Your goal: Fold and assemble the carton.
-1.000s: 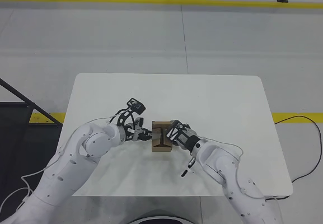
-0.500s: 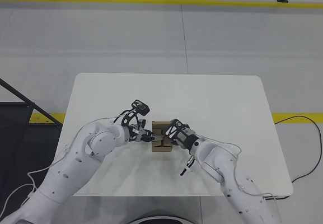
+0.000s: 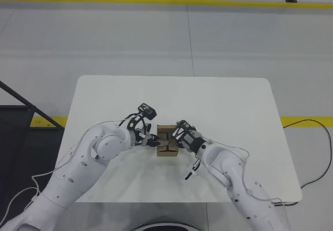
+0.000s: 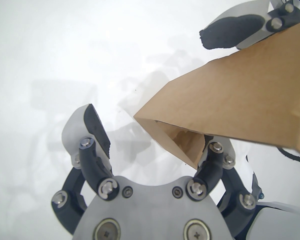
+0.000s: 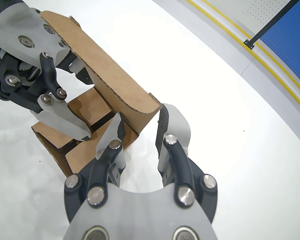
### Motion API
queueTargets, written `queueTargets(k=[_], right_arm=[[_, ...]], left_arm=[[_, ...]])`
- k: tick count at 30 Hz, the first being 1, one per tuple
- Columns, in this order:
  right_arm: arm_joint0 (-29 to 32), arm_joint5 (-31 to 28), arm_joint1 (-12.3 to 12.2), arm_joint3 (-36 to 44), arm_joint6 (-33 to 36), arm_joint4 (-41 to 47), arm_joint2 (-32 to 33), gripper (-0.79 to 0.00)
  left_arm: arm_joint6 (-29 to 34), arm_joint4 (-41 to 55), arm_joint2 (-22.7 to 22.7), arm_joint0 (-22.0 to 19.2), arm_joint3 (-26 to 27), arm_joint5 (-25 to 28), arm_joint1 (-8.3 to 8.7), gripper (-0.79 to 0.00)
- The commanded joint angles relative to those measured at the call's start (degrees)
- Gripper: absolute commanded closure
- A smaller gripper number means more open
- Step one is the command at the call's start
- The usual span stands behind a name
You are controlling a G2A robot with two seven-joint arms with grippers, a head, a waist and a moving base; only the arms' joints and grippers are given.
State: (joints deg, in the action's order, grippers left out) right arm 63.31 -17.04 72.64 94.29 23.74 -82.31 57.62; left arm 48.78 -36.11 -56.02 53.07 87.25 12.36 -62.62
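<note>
We find the carton [image 3: 167, 148] on the table [image 3: 229, 98] between both arms, with the left gripper [image 4: 150, 126] at one end and the right gripper [image 5: 140, 123] at the opposite end, each with fingers apart astride a carton wall, gripping nothing yet; its raised flap runs lengthwise from one to the other.

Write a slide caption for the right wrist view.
Right gripper straddling a raised flap of the carton, left gripper touching an inner flap, on a white table.

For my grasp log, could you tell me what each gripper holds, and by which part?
Nothing is clamped: the right gripper stands open astride the raised flap end of the carton, the left gripper open with one finger inside it.
</note>
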Motion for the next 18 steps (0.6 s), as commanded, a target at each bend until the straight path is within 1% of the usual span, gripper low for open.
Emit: queueTargets(k=[1, 5, 12, 18], right_arm=[[0.26, 0.14, -0.01, 0.31, -0.4, -0.04, 0.22, -0.345], [0.67, 0.03, -0.06, 0.88, -1.35, -0.47, 0.7, -0.351], [2.42, 0.15, -0.32, 2.37, -5.56, -2.03, 1.93, -0.357], [3.0, -0.27, -0.38, 3.17, -6.24, -3.56, 1.99, -0.348]], left_arm=[[0.07, -0.08, -0.01, -0.05, -0.07, -0.02, -0.04, -0.785], [0.15, -0.33, 0.05, -0.07, -0.07, -0.15, -0.11, -0.785], [0.24, -0.53, 0.09, -0.1, -0.14, -0.16, -0.25, -0.785], [0.41, -0.68, 0.12, -0.12, -0.04, -0.23, -0.36, -0.785]])
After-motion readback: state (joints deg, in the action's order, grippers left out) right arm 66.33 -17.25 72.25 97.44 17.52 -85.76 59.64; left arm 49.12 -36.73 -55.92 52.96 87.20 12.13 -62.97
